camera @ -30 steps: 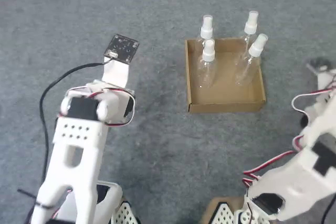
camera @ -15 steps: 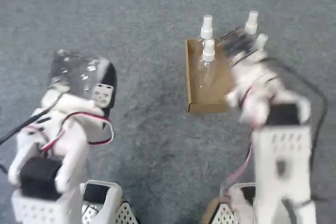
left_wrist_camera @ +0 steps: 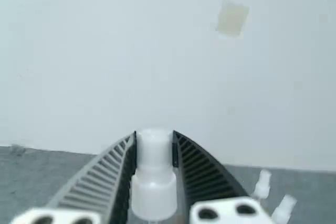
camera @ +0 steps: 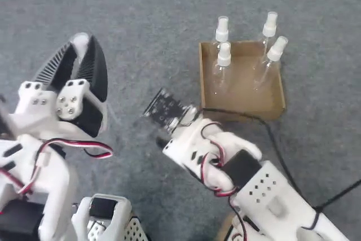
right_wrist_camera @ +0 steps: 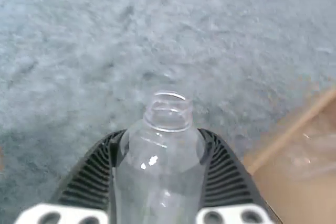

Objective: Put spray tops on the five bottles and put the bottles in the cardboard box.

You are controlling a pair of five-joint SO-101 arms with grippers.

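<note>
High view: cardboard box (camera: 242,108) on grey surface (camera: 146,32), 4 capped bottles (camera: 224,60) standing at it. L tool (camera: 82,42) raised at left side. R arm (camera: 225,162) low, centre, near box's front corner.
Left wrist view: L tool clenched on white spray top (left_wrist_camera: 153,182), facing pale wall (left_wrist_camera: 157,51).
Right wrist view: R tool (right_wrist_camera: 163,136) grasping clear uncapped bottle (right_wrist_camera: 168,114) at its shoulder, above surface, box edge close by.
</note>
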